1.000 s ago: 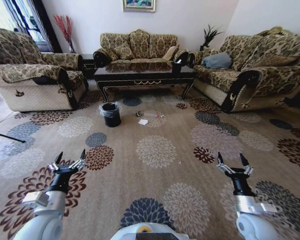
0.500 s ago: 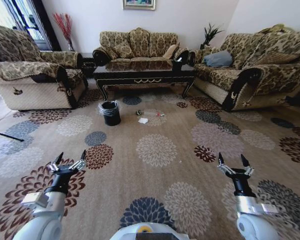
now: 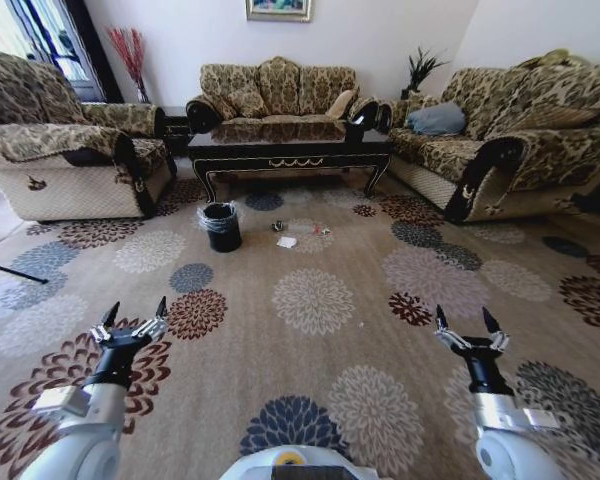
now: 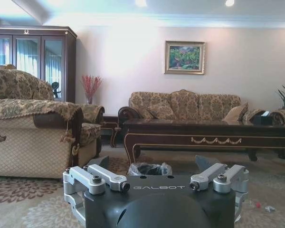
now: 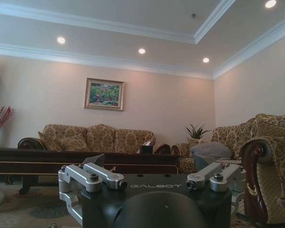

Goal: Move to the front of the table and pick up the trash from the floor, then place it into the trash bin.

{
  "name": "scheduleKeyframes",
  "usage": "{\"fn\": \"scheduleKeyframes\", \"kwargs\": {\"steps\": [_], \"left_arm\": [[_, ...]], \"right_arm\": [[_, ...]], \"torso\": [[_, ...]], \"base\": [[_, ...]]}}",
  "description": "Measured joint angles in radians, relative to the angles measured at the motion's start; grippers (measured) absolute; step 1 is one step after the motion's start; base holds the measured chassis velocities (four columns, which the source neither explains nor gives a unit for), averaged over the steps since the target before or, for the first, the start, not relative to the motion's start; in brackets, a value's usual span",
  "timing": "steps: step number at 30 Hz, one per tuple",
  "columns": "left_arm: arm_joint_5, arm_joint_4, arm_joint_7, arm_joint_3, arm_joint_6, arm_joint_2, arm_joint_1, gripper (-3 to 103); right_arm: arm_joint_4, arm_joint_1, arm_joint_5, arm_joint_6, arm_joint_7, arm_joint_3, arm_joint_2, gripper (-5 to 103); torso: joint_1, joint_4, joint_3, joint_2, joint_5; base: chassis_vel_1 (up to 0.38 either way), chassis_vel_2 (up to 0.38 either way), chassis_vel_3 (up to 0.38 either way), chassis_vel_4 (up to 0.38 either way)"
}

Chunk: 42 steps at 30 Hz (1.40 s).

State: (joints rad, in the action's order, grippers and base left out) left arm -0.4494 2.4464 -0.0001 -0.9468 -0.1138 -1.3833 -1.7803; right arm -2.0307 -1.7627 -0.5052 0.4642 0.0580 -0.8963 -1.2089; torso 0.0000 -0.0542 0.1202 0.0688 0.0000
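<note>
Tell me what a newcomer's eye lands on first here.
The flower-medallion floor fills the foreground, with the left gripper and right gripper held low over it, jaws open. Beyond, the dark table stands among patterned sofas, the trash bin and the trash lying on the carpet before it.

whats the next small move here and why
Probably keep driving forward toward the table. The trash lies on the floor in front of it, beside the trash bin, well beyond both arms. The left hand and right hand hover open and empty over the carpet near the robot, so nothing is in reach to grasp yet.
</note>
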Motion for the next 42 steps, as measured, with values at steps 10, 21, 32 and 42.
{"fn": "scheduleKeyframes", "kwargs": {"steps": [10, 21, 32, 42], "left_arm": [[-0.001, 0.008, 0.028, -0.018, -0.051, 0.037, 0.01, 100], [0.022, 0.027, 0.045, -0.008, -0.054, 0.043, 0.016, 100], [0.054, 0.051, 0.031, -0.014, -0.06, 0.024, -0.002, 100], [0.07, 0.054, 0.023, -0.015, -0.063, 0.0, -0.02, 100]], "right_arm": [[-0.007, -0.019, -0.009, 0.001, 0.171, -0.011, 0.036, 100], [-0.074, -0.055, -0.019, -0.125, 0.222, -0.027, 0.096, 100], [-0.124, -0.074, 0.015, -0.215, 0.04, -0.019, 0.104, 100], [-0.098, -0.041, 0.009, -0.194, -0.002, 0.014, 0.095, 100]], "torso": [[0.0, -0.0002, 0.002, 0.002, -0.0004], [0.0, 0.0001, 0.004, 0.004, 0.0003], [0.0, 0.0001, 0.004, 0.005, 0.0004], [0.0, 0.0, 0.005, 0.005, 0.0002]], "base": [[-0.196, 0.194, 0.203, -0.2], [-0.328, 0.305, 0.331, -0.304], [-0.358, 0.357, 0.361, -0.368], [-0.358, 0.345, 0.356, -0.342]]}}
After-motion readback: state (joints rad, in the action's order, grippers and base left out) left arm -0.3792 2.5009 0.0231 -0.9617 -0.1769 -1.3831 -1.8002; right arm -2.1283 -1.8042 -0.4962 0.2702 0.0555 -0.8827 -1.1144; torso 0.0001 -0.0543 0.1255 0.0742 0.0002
